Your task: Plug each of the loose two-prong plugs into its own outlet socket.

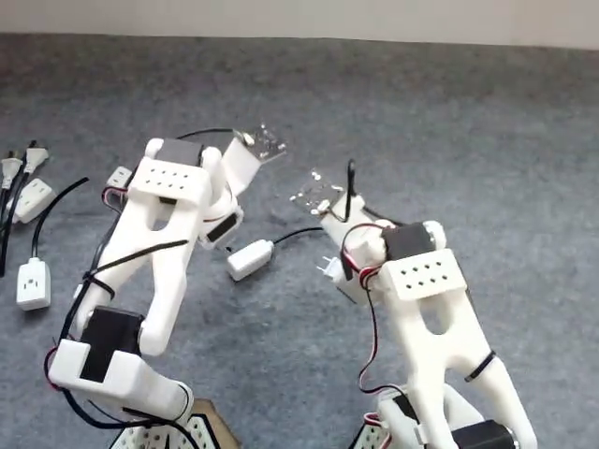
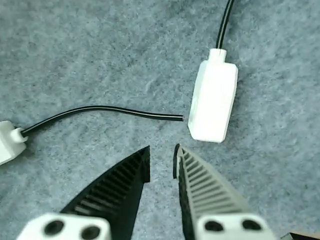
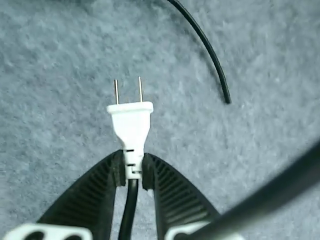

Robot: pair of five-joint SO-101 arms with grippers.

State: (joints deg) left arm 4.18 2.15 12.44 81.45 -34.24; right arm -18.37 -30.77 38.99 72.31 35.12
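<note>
On grey carpet [image 1: 468, 140], right gripper [image 3: 132, 170] pinches a plug [image 3: 131, 119], prongs free; left gripper [image 2: 161, 157] jaws slightly apart, empty, near a socket [image 2: 212, 102]; open carpet around both.

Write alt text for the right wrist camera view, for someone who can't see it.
The right claw grips a white two-prong plug at its cord end, prongs pointing away from the camera. Grey carpet lies beneath, with a loose black cable end nearby.
</note>
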